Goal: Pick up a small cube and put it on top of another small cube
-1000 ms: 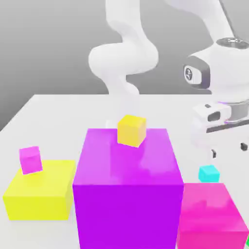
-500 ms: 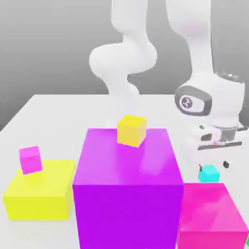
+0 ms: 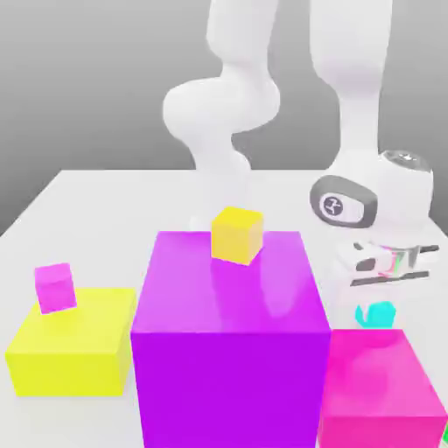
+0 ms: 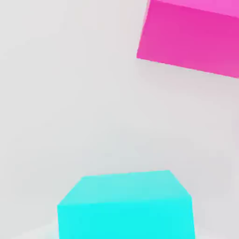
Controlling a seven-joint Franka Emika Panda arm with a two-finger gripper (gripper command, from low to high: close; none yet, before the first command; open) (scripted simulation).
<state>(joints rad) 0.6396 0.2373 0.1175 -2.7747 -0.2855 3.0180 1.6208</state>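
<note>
Small cyan cube (image 3: 380,314): lay on the white table (image 3: 96,210), just behind the large pink block (image 3: 378,385), at the exterior view's right. Gripper (image 3: 379,308): came straight down over it, fingers not yet closed on the small cyan cube. Small orange-yellow cube (image 3: 237,234): sat atop the large purple block (image 3: 229,337). Small magenta cube (image 3: 55,287): rested on the yellow block (image 3: 72,346), exterior view's left

No readable text appears on the blocks or arm.
</note>
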